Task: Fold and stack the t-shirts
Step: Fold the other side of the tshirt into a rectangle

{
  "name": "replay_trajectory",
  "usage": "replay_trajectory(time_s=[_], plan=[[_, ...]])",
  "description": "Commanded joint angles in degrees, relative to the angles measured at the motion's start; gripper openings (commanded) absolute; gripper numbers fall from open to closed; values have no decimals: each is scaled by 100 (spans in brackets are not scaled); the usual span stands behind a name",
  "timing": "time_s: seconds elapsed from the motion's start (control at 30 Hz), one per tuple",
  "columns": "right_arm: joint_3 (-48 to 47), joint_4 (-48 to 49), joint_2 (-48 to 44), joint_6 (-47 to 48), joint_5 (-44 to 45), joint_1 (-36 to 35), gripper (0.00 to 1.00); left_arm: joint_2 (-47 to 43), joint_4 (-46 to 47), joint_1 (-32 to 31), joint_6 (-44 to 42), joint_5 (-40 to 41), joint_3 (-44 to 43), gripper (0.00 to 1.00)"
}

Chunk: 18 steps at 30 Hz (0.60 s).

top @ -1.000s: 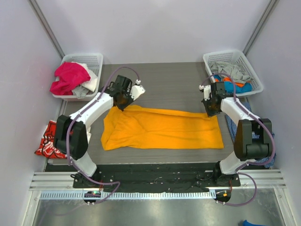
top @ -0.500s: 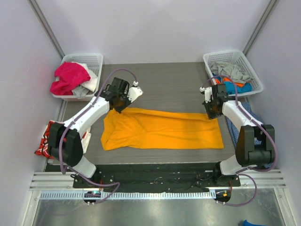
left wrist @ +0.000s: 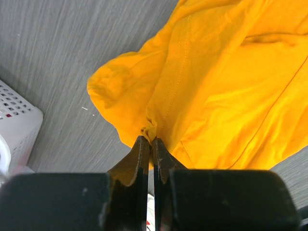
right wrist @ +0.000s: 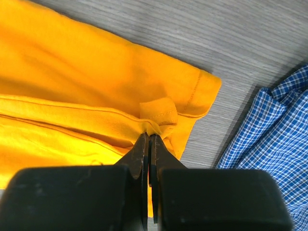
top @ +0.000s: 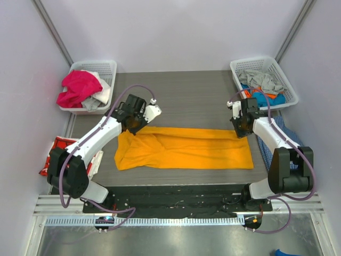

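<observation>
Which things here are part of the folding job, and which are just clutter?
Job: orange tee, pinched by left gripper and right gripper; red tee, beside the left arm.
Clutter: checked cloth; left basket and right basket, both holding clothes.

The spread t-shirt (top: 184, 149) lies on the table (top: 192, 90). My left gripper (top: 132, 129) sits at its far left corner, my right gripper (top: 241, 130) at its far right. Behind it stand the left basket (top: 109, 65) and the right basket (top: 279, 66).

No legible text, label, brand, number or sign anywhere. Only white print on the red tee (top: 59, 144), too small and blurred to read.
</observation>
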<state>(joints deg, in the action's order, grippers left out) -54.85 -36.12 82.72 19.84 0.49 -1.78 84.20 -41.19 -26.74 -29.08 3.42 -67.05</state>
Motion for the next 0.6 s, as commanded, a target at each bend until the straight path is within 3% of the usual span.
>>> replay_trajectory(time_s=[0.0, 0.37, 0.57], plan=[[115, -53, -212, 91, 48, -24, 1, -229, -73, -77, 43, 176, 165, 0], [414, 17, -221, 126, 56, -15, 7, -194, -29, -235, 87, 247, 350, 0], [537, 17, -282, 161, 161, -24, 20, -246, -91, -349, 148, 282, 368, 0]])
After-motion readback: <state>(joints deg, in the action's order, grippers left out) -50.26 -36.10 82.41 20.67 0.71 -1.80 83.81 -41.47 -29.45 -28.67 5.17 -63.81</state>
